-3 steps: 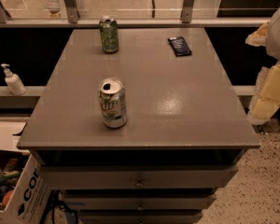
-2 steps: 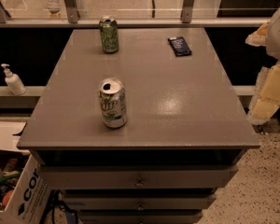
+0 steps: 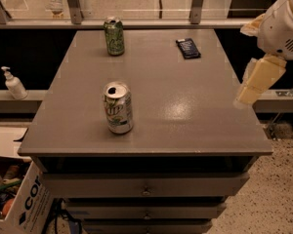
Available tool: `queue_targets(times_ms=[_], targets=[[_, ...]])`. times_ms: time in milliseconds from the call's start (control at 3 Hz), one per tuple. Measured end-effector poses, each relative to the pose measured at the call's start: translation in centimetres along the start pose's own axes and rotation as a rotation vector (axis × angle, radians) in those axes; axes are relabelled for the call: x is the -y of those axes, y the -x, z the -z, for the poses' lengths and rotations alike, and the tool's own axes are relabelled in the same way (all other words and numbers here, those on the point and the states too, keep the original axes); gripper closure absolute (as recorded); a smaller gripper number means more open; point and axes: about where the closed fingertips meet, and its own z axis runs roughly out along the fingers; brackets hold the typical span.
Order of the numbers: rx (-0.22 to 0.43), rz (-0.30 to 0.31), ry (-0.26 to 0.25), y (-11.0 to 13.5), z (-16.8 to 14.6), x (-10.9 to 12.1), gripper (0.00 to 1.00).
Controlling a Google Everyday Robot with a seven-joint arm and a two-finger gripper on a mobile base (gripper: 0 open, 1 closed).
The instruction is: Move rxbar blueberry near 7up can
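The rxbar blueberry [image 3: 188, 48], a flat dark navy bar, lies at the far right of the grey table top [image 3: 185, 111]. The 7up can [image 3: 118, 107], white-silver with green lettering and an opened top, stands upright at the front centre-left. My gripper [image 3: 260, 80], cream-coloured on a white arm, hangs at the table's right edge. It is to the right of the bar and nearer the front, and it holds nothing that I can see.
A darker all-green can [image 3: 114, 36] stands upright at the far left of the table. Drawers [image 3: 146, 184] sit below the top. A cardboard box [image 3: 19, 204] stands on the floor at the left. A pump bottle [image 3: 12, 84] is on the left ledge, and a railing runs behind.
My gripper has moved a little to the left and upward in the view, closer to the table's right edge. The cans and the bar have not moved.
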Motion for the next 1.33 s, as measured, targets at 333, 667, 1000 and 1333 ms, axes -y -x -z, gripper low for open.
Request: queue_targets(times_ms=[333, 667, 1000, 1333], targets=[[0.079, -0.009, -0.024, 0.5, -3.2, 3.6, 0.0], [0.129, -0.049, -0.038, 0.2, -6.7, 7.1, 0.0], [0.167, -0.092, -0.056, -0.6, -10.1, 10.7, 0.0], [0.167, -0.092, -0.056, -0.6, -10.1, 10.7, 0.0]])
